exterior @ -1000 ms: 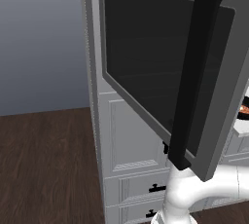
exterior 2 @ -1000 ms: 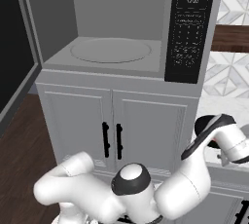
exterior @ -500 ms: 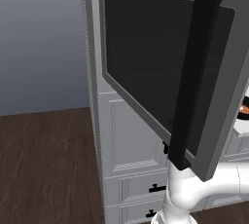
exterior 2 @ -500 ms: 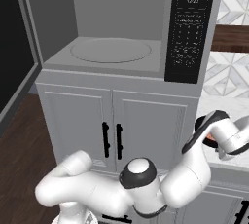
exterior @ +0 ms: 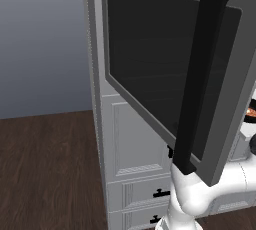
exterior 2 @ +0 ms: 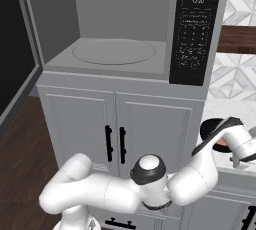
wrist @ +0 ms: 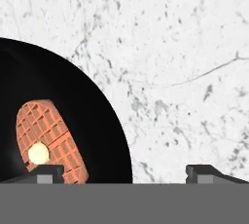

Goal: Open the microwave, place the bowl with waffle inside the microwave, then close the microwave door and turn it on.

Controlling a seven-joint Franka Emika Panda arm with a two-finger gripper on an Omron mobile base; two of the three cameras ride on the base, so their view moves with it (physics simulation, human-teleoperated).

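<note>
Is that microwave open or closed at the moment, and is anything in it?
Open. The microwave door is swung wide and the microwave cavity shows a bare turntable; the bowl with the waffle sits on the marble counter.

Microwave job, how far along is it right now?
Done: the microwave door is swung open, and the microwave is ready. In hand: the open gripper hovers over the bowl with the waffle on the counter. Left: grasp, load, close, start.

In the hand view, the bowl (wrist: 63, 121) runs off the left and bottom edges, and the waffle (wrist: 51, 138) is cut at its lower end. In the right base view, the arm covers most of the bowl (exterior 2: 212, 129), and the microwave door (exterior 2: 15, 74) runs off the left edge.
</note>
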